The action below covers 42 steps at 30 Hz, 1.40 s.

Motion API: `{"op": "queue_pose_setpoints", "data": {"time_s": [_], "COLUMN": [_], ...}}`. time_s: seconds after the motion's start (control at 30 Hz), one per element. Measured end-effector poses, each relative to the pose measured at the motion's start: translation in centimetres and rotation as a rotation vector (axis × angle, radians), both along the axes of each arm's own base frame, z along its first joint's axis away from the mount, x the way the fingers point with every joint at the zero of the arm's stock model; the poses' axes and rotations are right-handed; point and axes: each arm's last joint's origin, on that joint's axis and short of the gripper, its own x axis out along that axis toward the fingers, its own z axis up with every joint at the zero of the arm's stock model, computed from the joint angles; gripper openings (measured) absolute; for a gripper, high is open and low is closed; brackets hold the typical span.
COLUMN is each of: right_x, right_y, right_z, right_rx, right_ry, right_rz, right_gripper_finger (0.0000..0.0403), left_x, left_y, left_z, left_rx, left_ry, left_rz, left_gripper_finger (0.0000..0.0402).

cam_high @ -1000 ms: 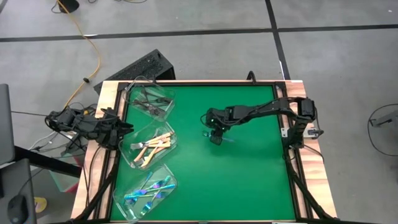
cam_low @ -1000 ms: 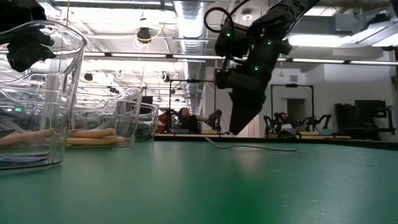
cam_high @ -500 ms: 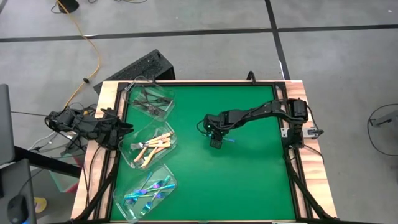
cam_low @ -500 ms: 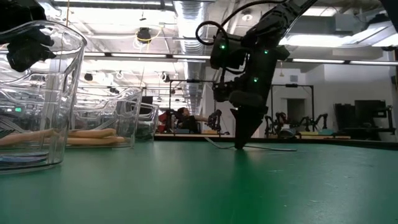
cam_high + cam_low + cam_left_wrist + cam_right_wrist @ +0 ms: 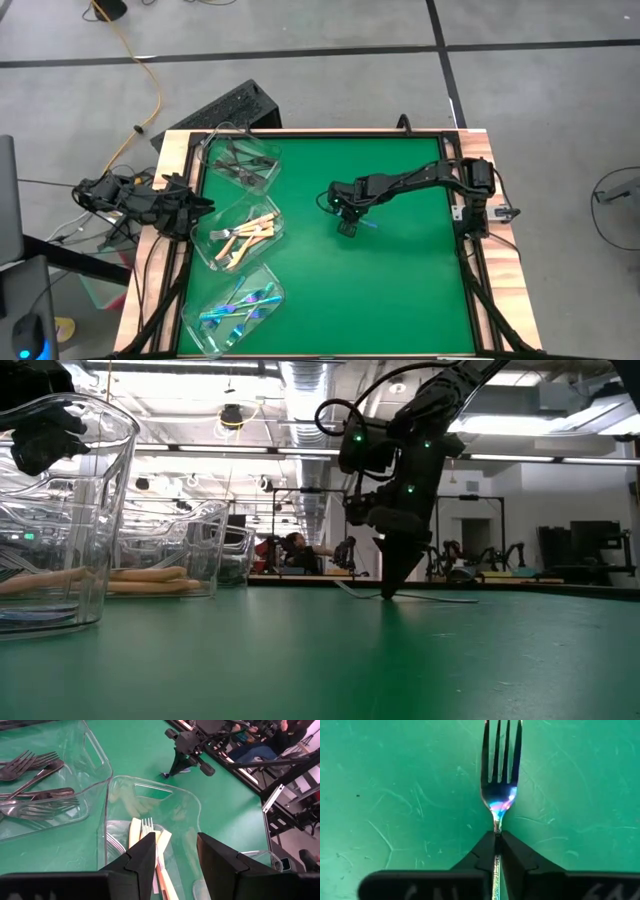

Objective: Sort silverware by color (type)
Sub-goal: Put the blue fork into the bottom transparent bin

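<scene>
grey concrete floor [image 5: 300, 40], bright ceiling lights [image 5: 520, 425]

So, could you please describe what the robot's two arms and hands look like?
Both arms are dark, near-black, jointed links. The right arm carries looped black cable and small green lights near its wrist, seen in the low view. Its right hand tapers to a narrow black wedge. The left arm is equally dark, trailing cables off the table's edge; the left hand has two broad, angular black fingers.

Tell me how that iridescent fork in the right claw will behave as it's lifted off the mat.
The iridescent fork looks like thin polished metal, so it is probably stiff and light. The right claw pinches only its narrow neck, so it may pivot or slip. Lying flat on the green mat, it seems unlikely to roll.
</scene>
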Motion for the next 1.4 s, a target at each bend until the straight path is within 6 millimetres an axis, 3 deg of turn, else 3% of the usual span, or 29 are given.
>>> {"op": "queue_pose_setpoints", "data": {"time_s": [0.2, 0.63, 0.97, 1.4], "right_x": [0.2, 3.9, 5.7, 8.8], "right_y": [0.1, -0.3, -0.3, 2.1], "right_z": [0.3, 3.8, 5.9, 10.7], "right_rx": [0.007, -0.039, -0.062, -0.044], "right_ry": [-0.009, -0.218, -0.365, -0.68], "right_rz": [-0.016, -0.019, -0.009, -0.105], "right_gripper_finger": [0.0009, 0.0005, 0.0004, 0.0004], "left_x": [0.0, 0.0, 0.0, 0.0], "left_y": [0.0, 0.0, 0.0, 0.0], "left_z": [0.0, 0.0, 0.0, 0.0], "left_rx": [0.0, 0.001, 0.002, 0.003], "left_ry": [0.0, 0.0, 0.0, 0.0], "left_rz": [0.0, 0.0, 0.002, 0.003], "left_gripper_finger": [0.0128, 0.0128, 0.0128, 0.0128]}}
